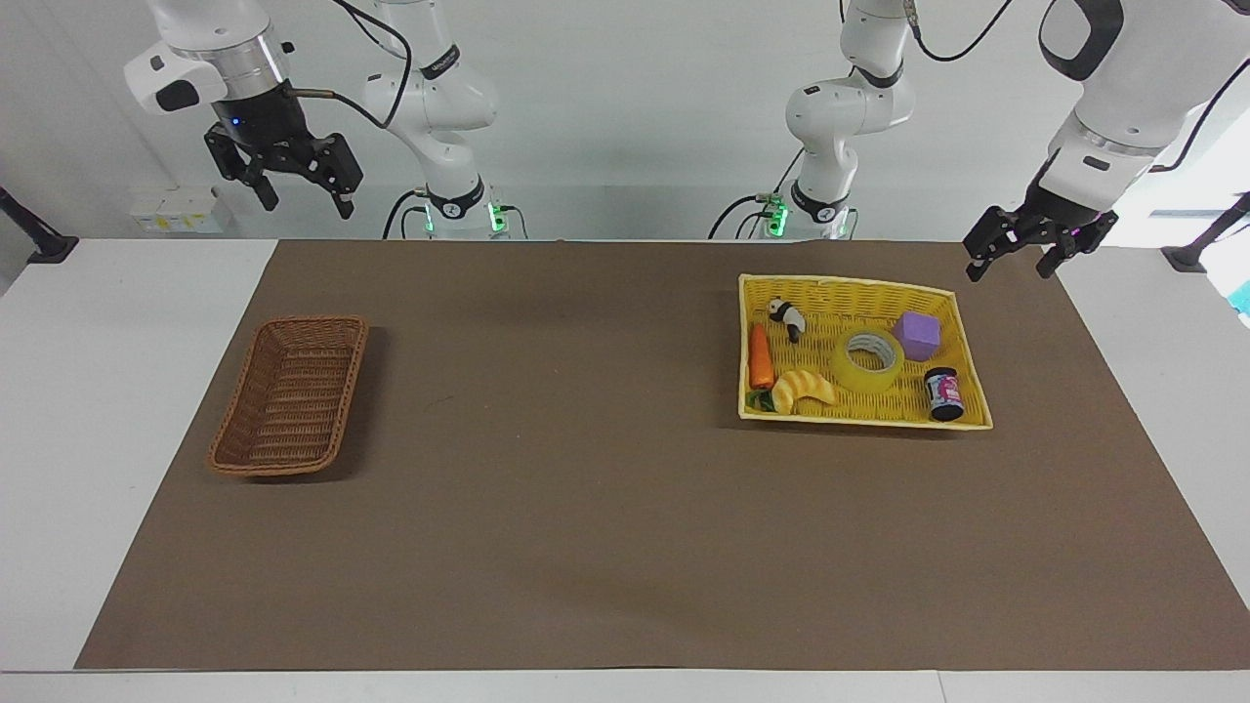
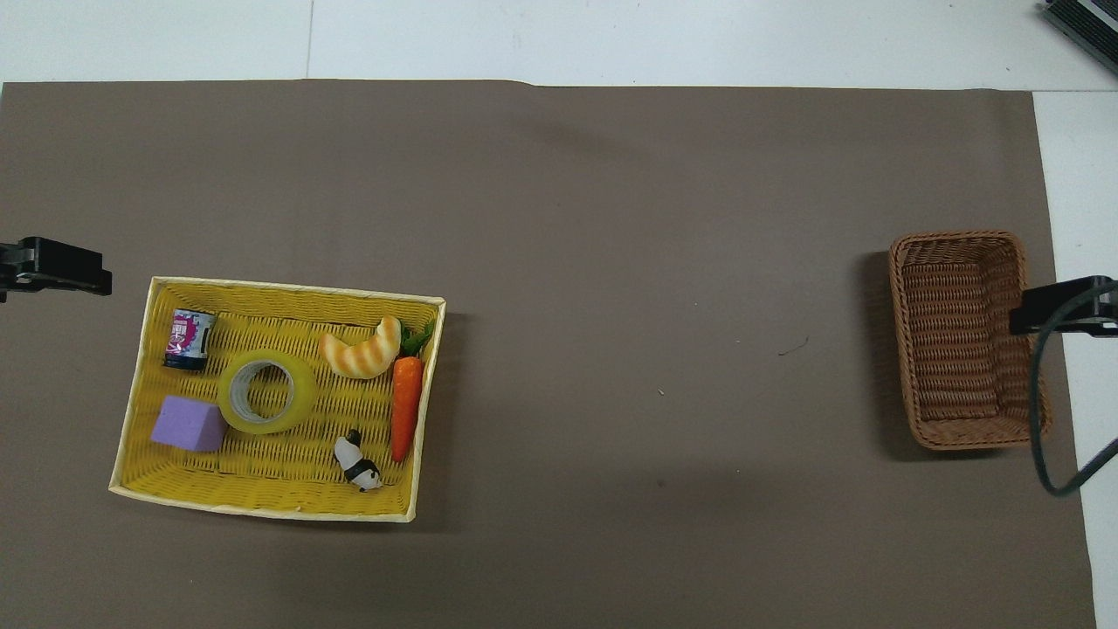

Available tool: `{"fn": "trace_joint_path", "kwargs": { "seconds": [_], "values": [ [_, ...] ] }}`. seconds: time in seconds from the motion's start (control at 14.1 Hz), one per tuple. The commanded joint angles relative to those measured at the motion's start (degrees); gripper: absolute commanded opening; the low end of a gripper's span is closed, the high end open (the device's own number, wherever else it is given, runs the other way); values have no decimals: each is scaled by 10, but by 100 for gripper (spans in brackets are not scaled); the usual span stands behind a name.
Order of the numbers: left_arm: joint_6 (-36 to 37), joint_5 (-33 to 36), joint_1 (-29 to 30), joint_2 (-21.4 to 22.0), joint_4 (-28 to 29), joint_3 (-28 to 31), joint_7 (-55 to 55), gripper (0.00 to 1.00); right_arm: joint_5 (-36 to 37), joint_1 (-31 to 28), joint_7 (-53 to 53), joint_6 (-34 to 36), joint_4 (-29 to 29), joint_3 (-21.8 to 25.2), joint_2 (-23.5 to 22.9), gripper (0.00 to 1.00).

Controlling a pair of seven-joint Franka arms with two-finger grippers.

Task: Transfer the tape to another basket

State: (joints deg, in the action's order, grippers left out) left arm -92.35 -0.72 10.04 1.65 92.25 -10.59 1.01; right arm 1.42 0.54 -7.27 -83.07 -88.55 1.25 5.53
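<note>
1. The tape (image 1: 869, 358) is seen lying flat, core upward, in the middle of the yellow tray-basket (image 1: 850, 285) at the left arm's end of the table (image 1: 586, 547).
2. Around the tape are packed a purple block (image 1: 919, 335), a small dark jar (image 1: 943, 393), a croissant (image 1: 803, 389), a carrot (image 1: 761, 357) and a panda figure (image 1: 786, 318); the block is touched by the roll.
3. The basket (image 1: 290, 394), brown wicker, is shown with nothing in it at the right arm's end, well apart from the tray.
4. The left pincer (image 1: 1012, 256) is held raised beside the tray's corner, fingers apart.
5. The right pincer (image 1: 305, 190) is held high, fingers apart, gripping nothing.
</note>
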Motion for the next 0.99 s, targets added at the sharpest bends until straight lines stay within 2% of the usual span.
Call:
{"fn": "trace_joint_path", "kwargs": {
  "seconds": [0.0,0.92],
  "values": [
    [3,-2,1,6,1,3,-2,100,-5,-5,-5,5,-12,-2,12,100],
    [3,-2,0,6,0,2,2,100,-5,-5,-5,5,-12,-1,12,100]
  ]
}}
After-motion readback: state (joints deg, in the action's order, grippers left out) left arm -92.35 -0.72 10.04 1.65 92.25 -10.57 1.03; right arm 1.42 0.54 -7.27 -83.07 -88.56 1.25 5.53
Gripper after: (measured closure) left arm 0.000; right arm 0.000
